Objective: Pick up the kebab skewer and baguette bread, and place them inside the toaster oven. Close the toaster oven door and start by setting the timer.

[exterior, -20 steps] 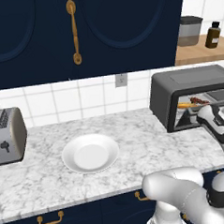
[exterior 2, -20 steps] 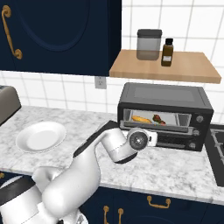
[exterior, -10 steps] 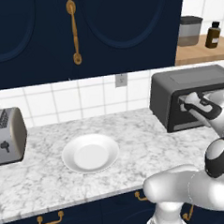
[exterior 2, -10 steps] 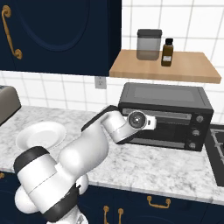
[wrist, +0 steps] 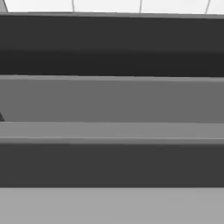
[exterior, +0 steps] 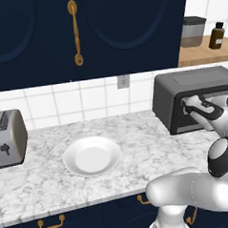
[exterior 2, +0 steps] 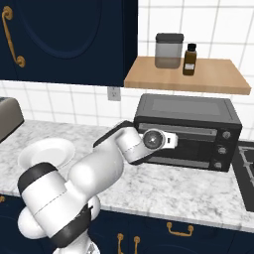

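Here the arm is reaching across the marble counter [exterior 2: 163,191] with its gripper [exterior 2: 171,141] pressed up against the front of the toaster oven [exterior 2: 188,131], the wide dark grey box sitting under the wooden shelf [exterior 2: 186,74]. The toaster oven door [exterior 2: 196,144] is standing upright and shut, its long bar handle [wrist: 112,131] running straight across the hand view, very close in front of the camera. The claw's fingers are spread wide and are gripping nothing; from the left base view the gripper [exterior: 198,108] is lying against the door's upper part, though whether it is actually touching the handle cannot be told. The white plate [exterior: 92,156] is sitting bare in the middle of the counter, well apart from the oven, and the silver toaster [exterior: 7,138] is standing at the far left. The kebab skewer and the baguette bread are presumably lying inside the oven behind the dark window, since the plate is carrying neither.

Judging by this, the closing step is finishing, and the timer step is coming up. The next move is calling for the hand to draw back from the door and shift toward the column of knobs [exterior 2: 221,149] on the oven's right side, then close the fingers around one and turn it; which of the knobs is the timer cannot be told.
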### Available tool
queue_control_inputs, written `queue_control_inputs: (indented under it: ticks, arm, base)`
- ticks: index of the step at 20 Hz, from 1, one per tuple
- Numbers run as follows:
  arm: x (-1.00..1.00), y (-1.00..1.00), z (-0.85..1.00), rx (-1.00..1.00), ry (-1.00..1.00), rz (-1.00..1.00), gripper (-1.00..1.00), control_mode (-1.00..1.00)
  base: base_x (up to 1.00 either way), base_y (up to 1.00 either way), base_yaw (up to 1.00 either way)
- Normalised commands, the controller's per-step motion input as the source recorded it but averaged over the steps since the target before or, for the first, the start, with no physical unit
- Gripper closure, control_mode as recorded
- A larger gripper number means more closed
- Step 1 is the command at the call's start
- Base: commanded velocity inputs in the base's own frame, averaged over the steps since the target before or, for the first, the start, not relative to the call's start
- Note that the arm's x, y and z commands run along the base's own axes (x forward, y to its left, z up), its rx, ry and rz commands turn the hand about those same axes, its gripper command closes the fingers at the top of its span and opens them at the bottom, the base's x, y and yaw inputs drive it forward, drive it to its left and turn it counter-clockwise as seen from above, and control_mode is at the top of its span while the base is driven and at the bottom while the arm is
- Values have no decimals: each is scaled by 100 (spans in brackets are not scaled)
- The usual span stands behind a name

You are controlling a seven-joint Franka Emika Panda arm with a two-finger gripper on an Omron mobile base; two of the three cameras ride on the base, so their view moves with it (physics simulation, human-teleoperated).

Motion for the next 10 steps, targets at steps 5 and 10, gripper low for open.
queue_control_inputs:
  ticks: [5, 10]
  arm:
    - [-33, -20, 29, 0, 14, -4, -100, -100]
    - [-53, -25, 21, 0, 13, -2, -100, -100]
  base:
    - [0, 0, 0]
    - [0, 0, 0]
